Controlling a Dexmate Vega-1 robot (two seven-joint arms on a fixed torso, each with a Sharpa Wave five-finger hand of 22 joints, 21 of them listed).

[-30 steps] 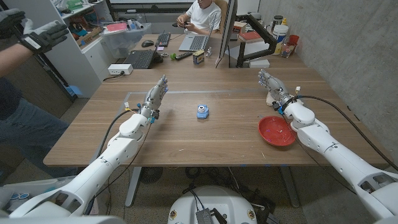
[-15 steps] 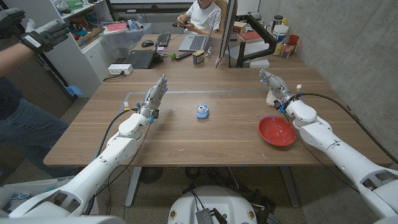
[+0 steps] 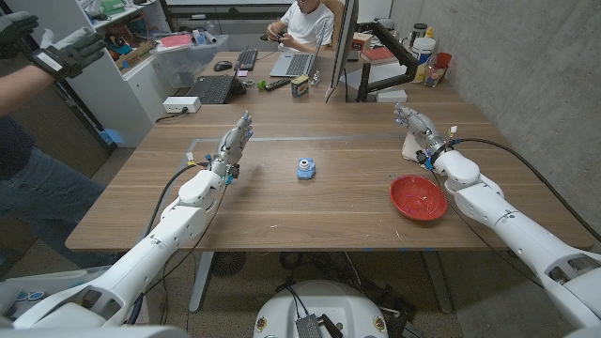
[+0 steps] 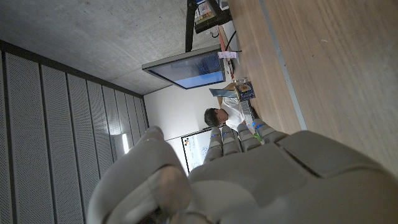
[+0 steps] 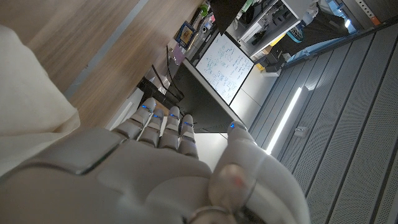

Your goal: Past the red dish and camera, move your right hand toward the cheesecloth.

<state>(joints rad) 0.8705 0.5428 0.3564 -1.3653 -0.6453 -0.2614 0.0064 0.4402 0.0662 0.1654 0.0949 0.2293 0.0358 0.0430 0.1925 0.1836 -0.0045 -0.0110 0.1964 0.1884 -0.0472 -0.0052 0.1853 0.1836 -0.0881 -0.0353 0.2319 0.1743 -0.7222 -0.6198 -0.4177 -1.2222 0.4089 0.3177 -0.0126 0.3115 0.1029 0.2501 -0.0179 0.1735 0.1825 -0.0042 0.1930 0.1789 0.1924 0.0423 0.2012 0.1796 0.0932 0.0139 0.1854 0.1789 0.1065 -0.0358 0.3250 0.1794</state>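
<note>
**Right hand nearly still, over the cheesecloth, past the dish**

Right hand (image 3: 417,129) is over the table's right side, beyond the red dish (image 3: 418,197) toward the far edge, fingers extended and close together, holding nothing. The cheesecloth (image 3: 410,148), a pale off-white fold, lies just beside and partly under the hand in the head view; the right wrist view shows the cloth (image 5: 28,106) below the hand. Touching or hovering above it: can't tell.

The small blue camera (image 3: 306,168) sits near the table's middle, well apart from the right hand. Red dish is near the right front edge, beside the forearm, not under the hand.

Left hand (image 3: 235,145) is over the table's left half, fingers straight and together, holding nothing.

Judgement: reach is not yet complete. To do it well:
- slow final travel; cloth is light and will slide or bunch if swept into
- keep the forearm lifted so it doesn't clip the dish rim
- watch the black cable trailing off the wrist; it could drag toward the dish
- come down onto the cloth's middle rather than pushing its edge
- left hand needs no motion

A person sits at the laptops (image 3: 292,63) beyond the far edge; another person's gloved hand (image 3: 66,52) shows off the table's left corner.
</note>
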